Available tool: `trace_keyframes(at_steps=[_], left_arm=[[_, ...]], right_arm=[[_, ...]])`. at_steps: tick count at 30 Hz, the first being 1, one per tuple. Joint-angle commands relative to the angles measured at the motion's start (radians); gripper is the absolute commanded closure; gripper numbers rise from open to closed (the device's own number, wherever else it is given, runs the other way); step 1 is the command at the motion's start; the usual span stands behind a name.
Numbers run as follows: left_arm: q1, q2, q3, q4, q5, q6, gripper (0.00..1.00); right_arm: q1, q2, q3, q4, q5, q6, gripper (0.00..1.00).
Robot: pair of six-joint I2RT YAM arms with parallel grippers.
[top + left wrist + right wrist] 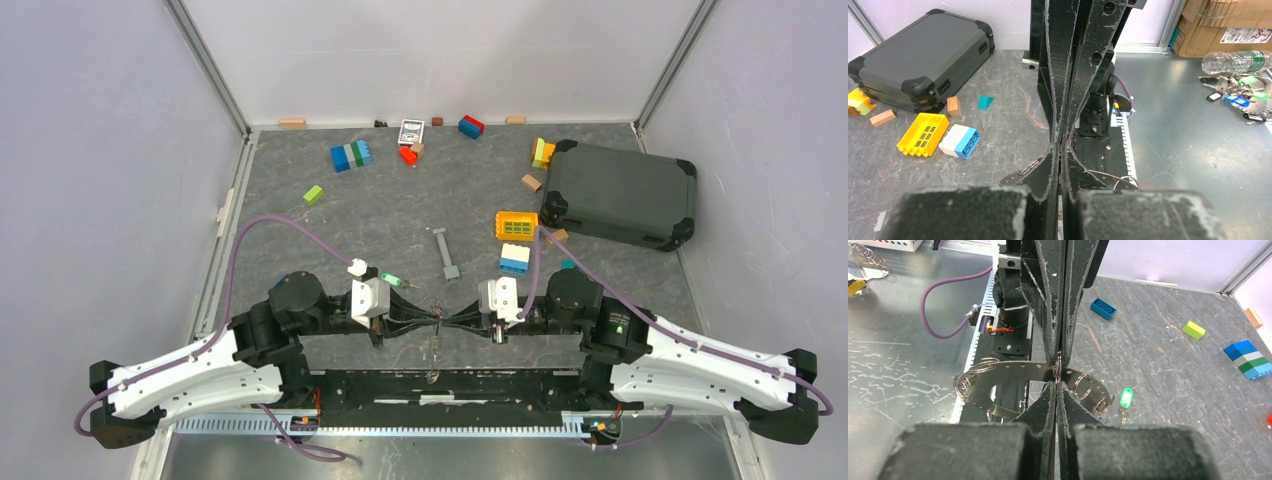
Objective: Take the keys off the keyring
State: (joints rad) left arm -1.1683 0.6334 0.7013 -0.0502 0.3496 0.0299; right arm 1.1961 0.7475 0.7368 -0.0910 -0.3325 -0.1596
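**Keyring (1059, 365) of thin silver wire pinched where your two claws meet**

You see the keyring edge-on in the right wrist view, held in the air over the near edge of the desk (1168, 370). Your left claw (1060, 358) and right claw (1057, 386) meet tip to tip on it. Both have their fingers pressed together, and the wire disappears into each pair of tips.

At that same spot the ring crosses a curved silver metal strip with punched holes (1018, 369). The strip hangs to either side of the tips and carries several more loose wire rings (1083, 385). Whether any key hangs among them is too small for you to tell.

One small silver key with a green head (1125, 398) lies flat on the grey mottled desk, apart from the ring and beyond the strip's end.

Farther out, the top view gives you a long grey metal bar (446, 255) lying between the arms and the back wall. To your right sit a yellow grid block (923, 134) and, just beside it, a white and blue toy brick (959, 141). A dark hard case (913, 55) lies behind them.
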Motion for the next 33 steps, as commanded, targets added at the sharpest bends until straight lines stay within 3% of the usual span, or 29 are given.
trace_keyframes(at_steps=[1,24,33], left_arm=[[-0.001,-0.021,0.014,0.091,0.020,-0.005,0.98],[-0.002,-0.011,0.009,0.105,0.029,-0.014,0.98],[-0.001,-0.017,0.006,0.108,0.028,-0.016,0.98]], right_arm=[[0.002,0.002,-0.021,-0.021,0.010,-0.017,0.97],[0.002,0.031,-0.015,0.040,-0.020,-0.018,0.95],[0.002,-0.041,-0.049,0.103,0.008,-0.014,0.77]])
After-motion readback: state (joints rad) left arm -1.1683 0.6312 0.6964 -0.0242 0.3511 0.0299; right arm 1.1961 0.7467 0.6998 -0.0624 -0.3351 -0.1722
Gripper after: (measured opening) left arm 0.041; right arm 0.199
